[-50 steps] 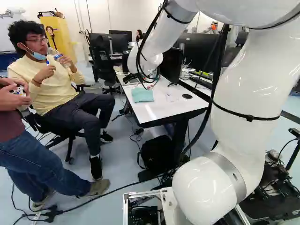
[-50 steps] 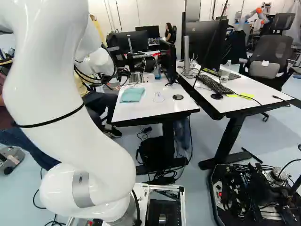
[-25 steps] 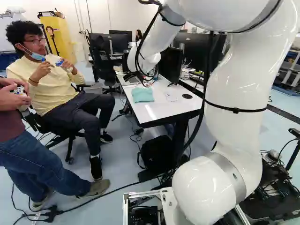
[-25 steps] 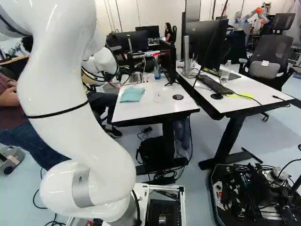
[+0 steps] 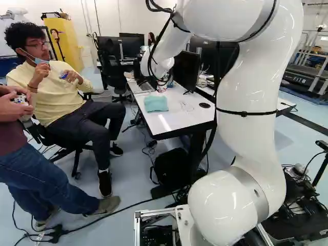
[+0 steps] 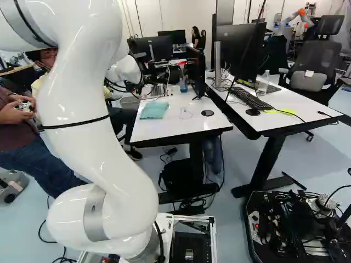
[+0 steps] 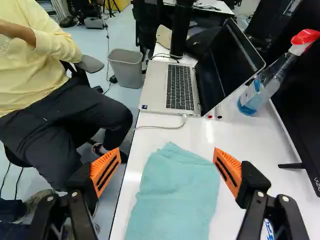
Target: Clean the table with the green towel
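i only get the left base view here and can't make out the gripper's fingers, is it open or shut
Observer: Open. In the wrist view the gripper's two fingers stand well apart.
Operator: ok, anything small near the laptop i should know about
Observer: Yes, the ends of two pen-like things, one red-tipped, show beside the laptop in the wrist view.
Operator: and the next table, the arm blocks most of it for me
Observer: The right base view shows a bright yellow strip lying on that table, beside the keyboard.
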Tool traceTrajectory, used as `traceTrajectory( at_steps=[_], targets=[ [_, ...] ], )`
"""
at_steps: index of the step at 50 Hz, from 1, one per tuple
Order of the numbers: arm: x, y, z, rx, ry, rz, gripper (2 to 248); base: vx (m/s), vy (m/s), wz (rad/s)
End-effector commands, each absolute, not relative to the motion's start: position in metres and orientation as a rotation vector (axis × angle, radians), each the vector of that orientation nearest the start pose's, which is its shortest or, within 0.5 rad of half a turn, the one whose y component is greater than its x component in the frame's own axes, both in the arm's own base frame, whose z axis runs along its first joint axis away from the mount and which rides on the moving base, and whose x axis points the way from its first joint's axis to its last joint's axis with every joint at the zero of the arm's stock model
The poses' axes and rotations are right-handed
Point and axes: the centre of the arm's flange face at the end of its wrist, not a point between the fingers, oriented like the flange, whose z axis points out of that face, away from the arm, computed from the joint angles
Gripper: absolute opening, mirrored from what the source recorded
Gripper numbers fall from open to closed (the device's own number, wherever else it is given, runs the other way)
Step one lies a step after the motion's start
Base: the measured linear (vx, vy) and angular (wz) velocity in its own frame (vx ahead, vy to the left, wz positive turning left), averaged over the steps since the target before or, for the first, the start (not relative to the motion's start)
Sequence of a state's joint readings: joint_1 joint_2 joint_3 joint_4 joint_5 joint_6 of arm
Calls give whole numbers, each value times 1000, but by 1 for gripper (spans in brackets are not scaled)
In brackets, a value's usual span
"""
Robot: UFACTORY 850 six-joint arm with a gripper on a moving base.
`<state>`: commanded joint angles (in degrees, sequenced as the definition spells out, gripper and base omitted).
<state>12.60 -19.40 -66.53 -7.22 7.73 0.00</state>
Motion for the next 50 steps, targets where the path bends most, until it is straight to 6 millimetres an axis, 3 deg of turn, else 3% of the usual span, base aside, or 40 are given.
traceTrajectory(
  at_steps=[10,38,50],
  targets=[
    [601,143,500,-2689,-495,-1414,247,0,0,0],
    [586,187,500,-2641,-590,-1393,247,0,0,0],
    [585,190,500,-2639,-563,-1384,247,0,0,0]
  ],
)
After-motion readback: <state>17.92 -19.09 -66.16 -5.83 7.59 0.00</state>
